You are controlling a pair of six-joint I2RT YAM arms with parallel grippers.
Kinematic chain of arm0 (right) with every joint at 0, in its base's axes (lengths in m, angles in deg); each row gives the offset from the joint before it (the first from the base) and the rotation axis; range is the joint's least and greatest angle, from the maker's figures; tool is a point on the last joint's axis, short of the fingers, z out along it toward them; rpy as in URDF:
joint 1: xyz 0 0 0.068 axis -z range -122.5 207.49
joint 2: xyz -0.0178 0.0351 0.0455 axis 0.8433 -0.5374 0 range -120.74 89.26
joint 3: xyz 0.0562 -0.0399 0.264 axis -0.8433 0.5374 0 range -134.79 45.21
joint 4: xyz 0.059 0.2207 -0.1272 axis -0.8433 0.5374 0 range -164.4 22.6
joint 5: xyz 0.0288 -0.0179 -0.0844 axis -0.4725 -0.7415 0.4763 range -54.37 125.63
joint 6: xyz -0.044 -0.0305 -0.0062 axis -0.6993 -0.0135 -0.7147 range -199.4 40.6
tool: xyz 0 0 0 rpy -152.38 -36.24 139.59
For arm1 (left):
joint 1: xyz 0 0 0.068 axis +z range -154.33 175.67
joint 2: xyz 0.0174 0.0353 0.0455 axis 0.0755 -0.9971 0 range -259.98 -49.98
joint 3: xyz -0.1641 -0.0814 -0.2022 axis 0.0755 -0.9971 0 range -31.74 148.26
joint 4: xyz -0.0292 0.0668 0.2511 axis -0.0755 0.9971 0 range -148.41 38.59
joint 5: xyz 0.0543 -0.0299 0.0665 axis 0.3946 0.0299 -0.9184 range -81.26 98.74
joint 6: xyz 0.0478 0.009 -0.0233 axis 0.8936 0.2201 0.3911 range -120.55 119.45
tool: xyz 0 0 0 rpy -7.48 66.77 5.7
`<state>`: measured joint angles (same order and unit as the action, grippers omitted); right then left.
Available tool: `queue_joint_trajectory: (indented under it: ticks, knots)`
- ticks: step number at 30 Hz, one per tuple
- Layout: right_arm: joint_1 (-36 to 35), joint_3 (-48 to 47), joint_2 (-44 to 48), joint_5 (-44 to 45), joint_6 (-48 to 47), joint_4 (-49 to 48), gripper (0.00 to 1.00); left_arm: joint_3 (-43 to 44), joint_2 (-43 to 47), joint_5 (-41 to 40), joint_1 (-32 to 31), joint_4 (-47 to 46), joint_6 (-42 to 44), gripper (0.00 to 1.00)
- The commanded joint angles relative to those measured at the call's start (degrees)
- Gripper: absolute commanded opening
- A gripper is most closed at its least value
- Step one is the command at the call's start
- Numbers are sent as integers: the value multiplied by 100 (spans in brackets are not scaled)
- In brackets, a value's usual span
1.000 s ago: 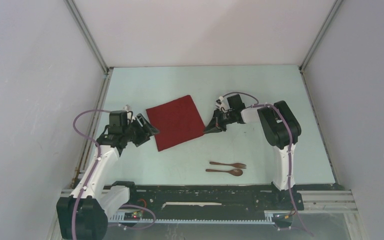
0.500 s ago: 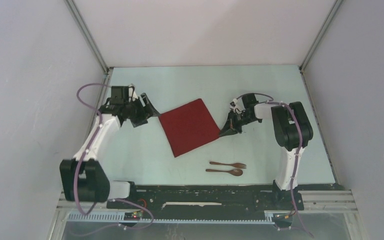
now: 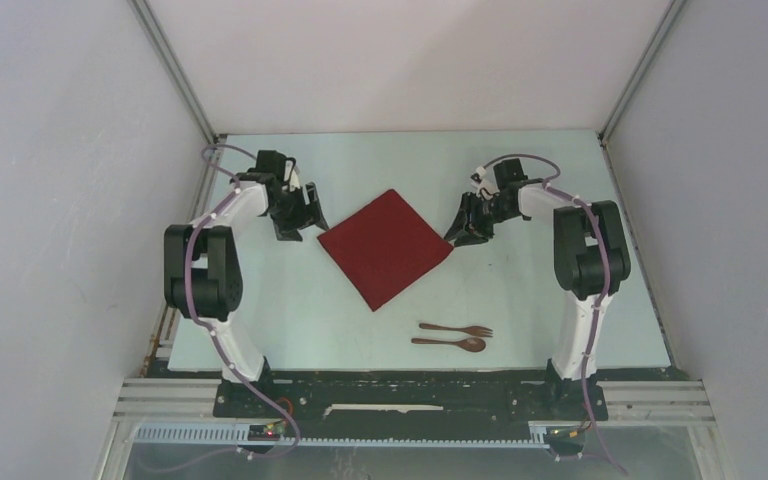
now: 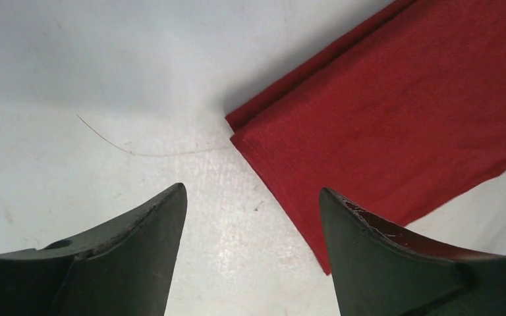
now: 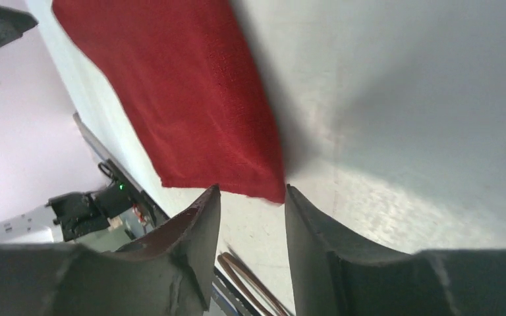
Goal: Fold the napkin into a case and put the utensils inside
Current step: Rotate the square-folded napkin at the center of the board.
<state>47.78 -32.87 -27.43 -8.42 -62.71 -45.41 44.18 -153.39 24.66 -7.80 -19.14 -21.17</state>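
The dark red napkin point(image 3: 385, 250) lies flat on the table, turned like a diamond. The left wrist view point(image 4: 395, 112) shows two layers at its edge. My left gripper point(image 3: 312, 222) is open and empty at its left corner; in its own view point(image 4: 250, 191) the right fingertip point(image 4: 342, 217) sits over the cloth's edge. My right gripper point(image 3: 457, 235) is at the right corner, jaws a little apart, and that corner point(image 5: 267, 187) lies just past the tips point(image 5: 250, 191). The brown fork point(image 3: 457, 329) and spoon point(image 3: 450, 343) lie side by side near the front edge.
Grey enclosure walls close in on the left, right and back. A metal rail point(image 3: 410, 385) runs along the near edge. The utensil handles point(image 5: 250, 283) show between my right fingers.
The napkin has slid right and turned into a diamond, its right corner staying at my right gripper. My left arm moved toward the back, to the left corner. The right gripper moved right, then farther back.
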Motion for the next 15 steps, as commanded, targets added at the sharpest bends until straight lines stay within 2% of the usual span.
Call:
queue_joint_trajectory:
  ticks: [1,4,6,11,15]
  knots:
    - [95,110,499,758,120,161,54,380,-253,-366,-36,97,632,79]
    - [63,588,883,651,345,-159,63,506,-451,-374,-32,71,815,80]
    - [30,949,1139,434,539,-508,64,595,-596,-174,-29,-85,946,80]
    - [-242,1318,1458,84,726,-864,63,925,-1224,1154,113,-255,1262,76]
    - [-690,1503,1631,181,894,-1023,63,956,-1437,1488,190,-240,1298,74]
